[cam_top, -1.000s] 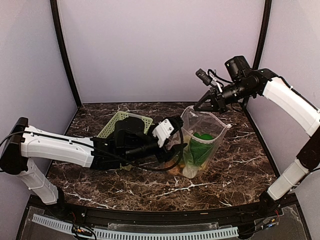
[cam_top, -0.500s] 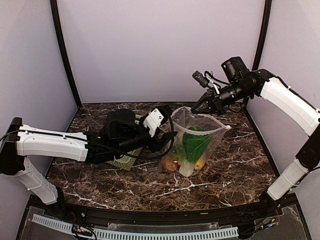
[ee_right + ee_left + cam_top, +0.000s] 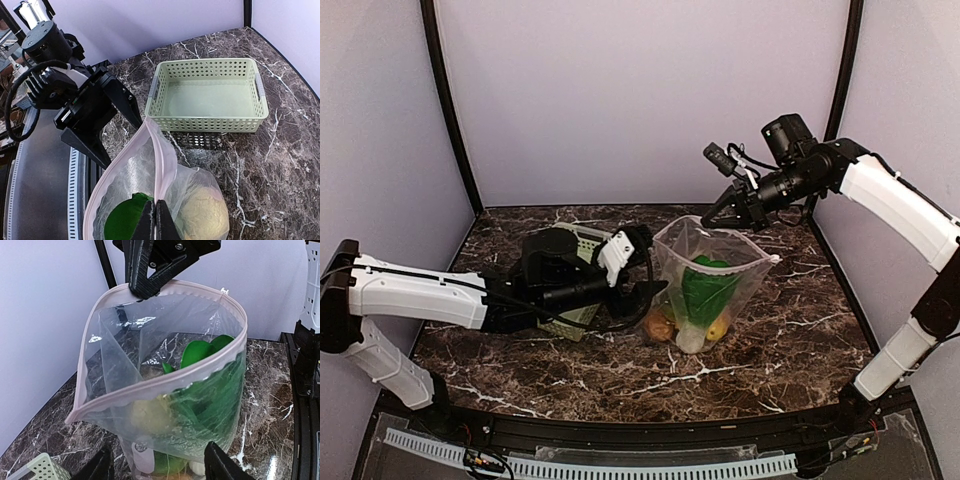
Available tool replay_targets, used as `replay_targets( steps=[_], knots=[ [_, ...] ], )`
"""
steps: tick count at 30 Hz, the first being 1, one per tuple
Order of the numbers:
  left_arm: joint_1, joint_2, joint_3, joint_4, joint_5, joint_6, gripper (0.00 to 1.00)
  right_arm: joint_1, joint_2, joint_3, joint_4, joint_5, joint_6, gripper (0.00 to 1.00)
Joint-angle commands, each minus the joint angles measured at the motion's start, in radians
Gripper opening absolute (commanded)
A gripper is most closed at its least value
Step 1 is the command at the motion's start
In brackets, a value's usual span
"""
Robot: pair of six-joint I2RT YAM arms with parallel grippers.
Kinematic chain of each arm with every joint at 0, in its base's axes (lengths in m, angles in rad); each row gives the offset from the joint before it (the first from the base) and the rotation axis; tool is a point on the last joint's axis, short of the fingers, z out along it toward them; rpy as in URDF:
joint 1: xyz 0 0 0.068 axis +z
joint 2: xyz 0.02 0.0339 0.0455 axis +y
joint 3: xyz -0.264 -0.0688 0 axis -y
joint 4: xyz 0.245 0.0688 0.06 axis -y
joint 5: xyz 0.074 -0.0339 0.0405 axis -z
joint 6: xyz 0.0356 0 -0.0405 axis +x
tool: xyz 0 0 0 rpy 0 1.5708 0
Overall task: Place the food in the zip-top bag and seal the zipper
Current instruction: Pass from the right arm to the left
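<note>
The right pincer (image 3: 713,216) is clamped tight on the far rim of the clear bag (image 3: 740,285). It grips the pale zipper (image 3: 150,386) strip, and the mouth hangs wide open beneath it. Down inside, below that pincer, sit the green bok choy (image 3: 705,285), a yellow piece (image 3: 720,328) and a brownish one (image 3: 661,325). The left pincer (image 3: 646,293) is beside the bag, fingers spread apart and pointing at its lower half. Just behind that pincer a green basket (image 3: 210,97) rests on the marble table (image 3: 800,330), partly hidden by the arm.

Dark marble table (image 3: 790,330) bears a green basket (image 3: 210,124) and the filled zip-top bag (image 3: 720,245)
</note>
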Motion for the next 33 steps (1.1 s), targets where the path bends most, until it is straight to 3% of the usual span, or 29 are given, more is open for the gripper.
replay_targets(
  steps=[1, 8, 15, 21, 28, 33],
  knots=[
    [0.016, -0.053, -0.018, 0.020, 0.032, -0.015, 0.61, 0.010, -0.013, 0.012, -0.009, -0.006, 0.004, 0.00],
    [0.050, 0.004, 0.026, 0.042, 0.040, -0.033, 0.66, 0.019, -0.026, 0.003, -0.021, -0.018, -0.009, 0.00],
    [0.090, 0.087, 0.082, 0.090, 0.162, -0.010, 0.66, 0.026, -0.033, -0.005, -0.033, -0.018, -0.020, 0.00],
    [0.099, 0.130, 0.105, 0.117, 0.312, 0.026, 0.51, 0.027, -0.024, 0.000, -0.033, -0.011, -0.019, 0.00],
    [0.100, 0.136, 0.104, 0.154, 0.303, 0.038, 0.33, 0.027, -0.005, 0.016, -0.036, -0.005, -0.016, 0.00],
    [0.100, 0.117, 0.098, 0.157, 0.280, 0.035, 0.07, 0.027, 0.005, 0.033, -0.038, 0.012, -0.011, 0.00]
  ],
)
